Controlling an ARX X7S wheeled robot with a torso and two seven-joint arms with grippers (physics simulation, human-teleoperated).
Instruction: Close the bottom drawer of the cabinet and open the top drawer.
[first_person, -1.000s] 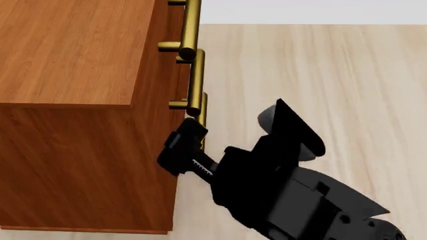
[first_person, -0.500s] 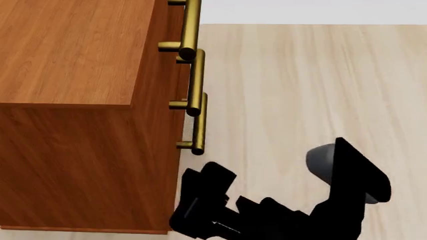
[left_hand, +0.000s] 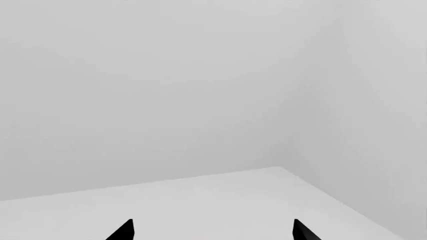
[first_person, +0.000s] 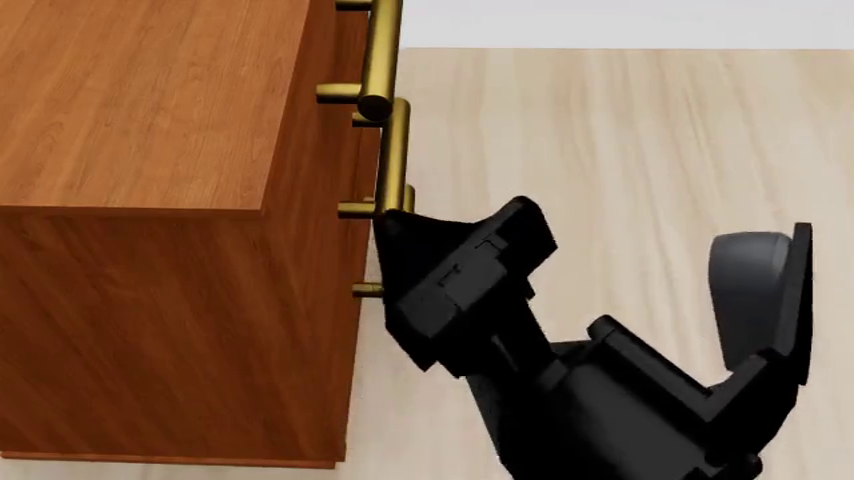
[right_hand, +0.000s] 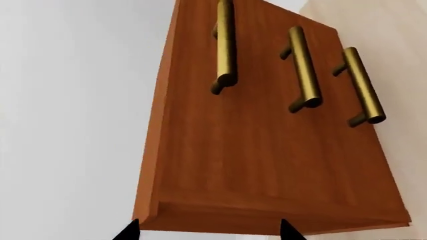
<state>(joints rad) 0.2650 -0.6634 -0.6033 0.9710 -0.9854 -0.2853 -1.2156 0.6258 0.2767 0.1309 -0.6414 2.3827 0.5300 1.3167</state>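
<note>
Claw of right arm spread, empty, beside cabinet handles; left claw spread, empty

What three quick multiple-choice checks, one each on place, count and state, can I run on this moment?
1. The right hand faces:
A. the cabinet front
B. a bare grey wall
C. the cabinet's top

2. Brass handles on the cabinet:
A. two
B. three
C. four

3. The drawers:
A. bottom one pulled out
B. top one pulled out
C. none stands out

Answers:
1 A: the right wrist view looks straight at the front, with the handles ahead and apart from the fingertips.
2 B: three bars show in a row in the right wrist view.
3 C: the front looks like one flush face there, so the top one is not yet open.
</note>
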